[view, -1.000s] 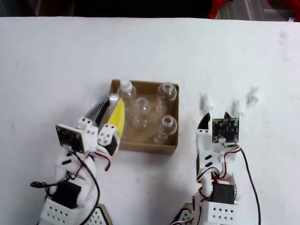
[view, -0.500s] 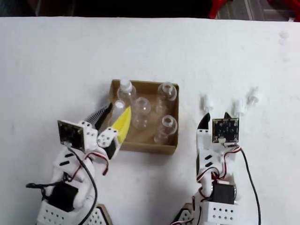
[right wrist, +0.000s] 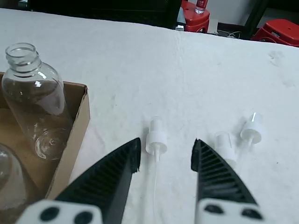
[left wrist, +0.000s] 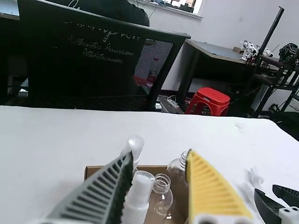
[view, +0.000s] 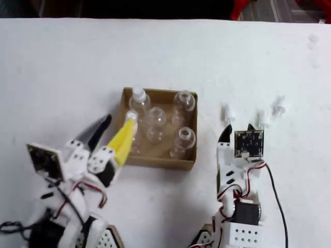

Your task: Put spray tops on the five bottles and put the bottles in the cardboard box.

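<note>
High view | left gripper (view: 119, 120) spread at cardboard box (view: 160, 162) | right gripper (right wrist: 166, 141) spread

left arm (view: 72, 178): white, yellow finger (view: 123, 137), grey ribbed finger (view: 95, 132) | right arm (view: 232, 178): white, black fingers (right wrist: 110, 179), red-black wires (view: 247, 182), black cable (view: 278, 204) at 5 o'clock

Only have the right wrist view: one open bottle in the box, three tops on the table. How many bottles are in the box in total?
Observer: The high view shows five bottles in the box.
Operator: Any capped?
Observer: Two along the left wall wear tops; the other three are open.
Operator: And the other arm?
Observer: The left gripper is open, at the box's left wall, beside a capped bottle.
</note>
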You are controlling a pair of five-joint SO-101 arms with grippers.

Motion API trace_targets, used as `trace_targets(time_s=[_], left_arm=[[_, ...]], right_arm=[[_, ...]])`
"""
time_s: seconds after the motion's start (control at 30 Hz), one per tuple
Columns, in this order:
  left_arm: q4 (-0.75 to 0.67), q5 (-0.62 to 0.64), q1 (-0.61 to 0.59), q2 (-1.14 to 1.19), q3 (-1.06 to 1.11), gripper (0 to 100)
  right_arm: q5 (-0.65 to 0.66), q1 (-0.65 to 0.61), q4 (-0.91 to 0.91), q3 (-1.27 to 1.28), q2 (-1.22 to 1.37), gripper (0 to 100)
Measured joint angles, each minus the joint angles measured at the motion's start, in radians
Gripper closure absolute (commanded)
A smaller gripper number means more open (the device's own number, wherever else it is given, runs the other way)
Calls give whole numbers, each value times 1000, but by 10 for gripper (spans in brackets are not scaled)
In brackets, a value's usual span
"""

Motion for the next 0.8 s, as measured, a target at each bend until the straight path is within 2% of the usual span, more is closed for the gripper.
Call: trace_targets(time_s=[0.2, 0.47, 0.57, 0.7, 0.8], left_arm=[[158, 3, 3, 71, -163, 820], [477, 3, 0, 591, -603, 820], [591, 3, -2, 712, -755, 821], [609, -5, -118, 795, -812, 823], [572, -98, -278, 901, -812, 823]], right_arm=[[0, 0, 0, 0, 0, 840], [0, 0, 0, 0, 0, 839], [0, 0, 0, 0, 0, 837], [0, 0, 0, 0, 0, 837], [0, 0, 0, 0, 0, 837]])
